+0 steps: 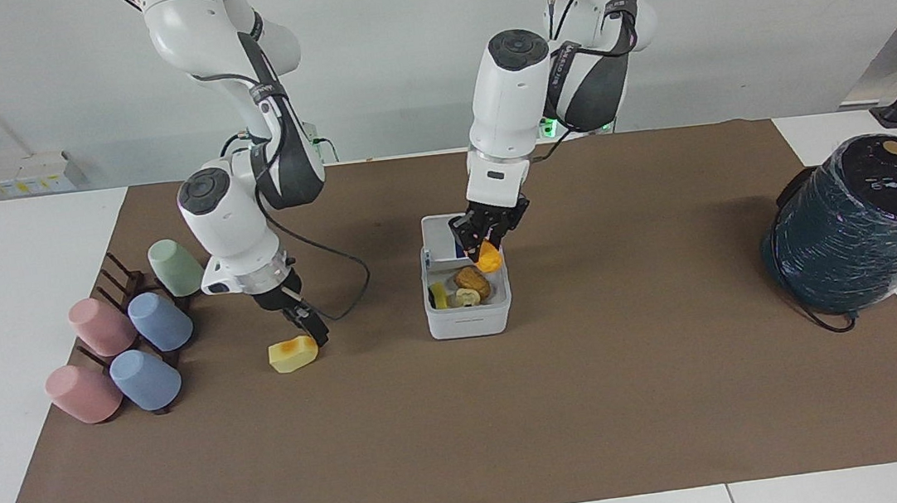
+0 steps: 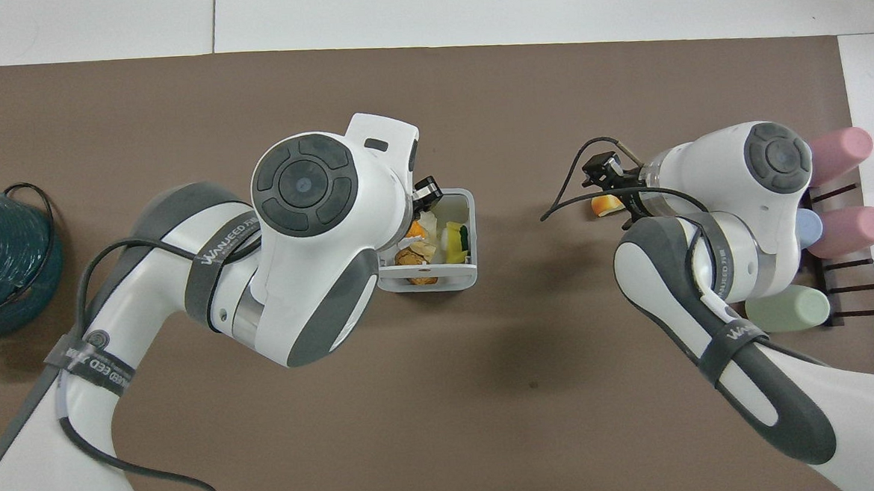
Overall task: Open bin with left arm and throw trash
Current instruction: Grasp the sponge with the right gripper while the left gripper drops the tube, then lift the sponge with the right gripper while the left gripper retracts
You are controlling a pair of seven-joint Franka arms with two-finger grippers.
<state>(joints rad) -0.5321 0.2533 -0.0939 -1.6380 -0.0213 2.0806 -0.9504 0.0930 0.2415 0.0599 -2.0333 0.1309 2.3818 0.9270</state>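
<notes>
A: From the facing view, the left gripper point(image 1: 485, 253) clamps the orange lump point(image 1: 489, 259) over the open bin point(image 1: 469, 321).

B: Overhead partly hides that. The right gripper point(image 1: 315, 330), jaws spread, sits at the yellow block point(image 1: 293, 354).

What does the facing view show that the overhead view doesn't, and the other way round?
Only the facing view clearly shows the left gripper shut on the orange lump; both show it over the open bin, plus the right gripper down beside the yellow block. Both views show the pale cream lump inside the bin. Both share the bin, its brown and yellow contents, the pastel cups and the teal cylinder.
</notes>
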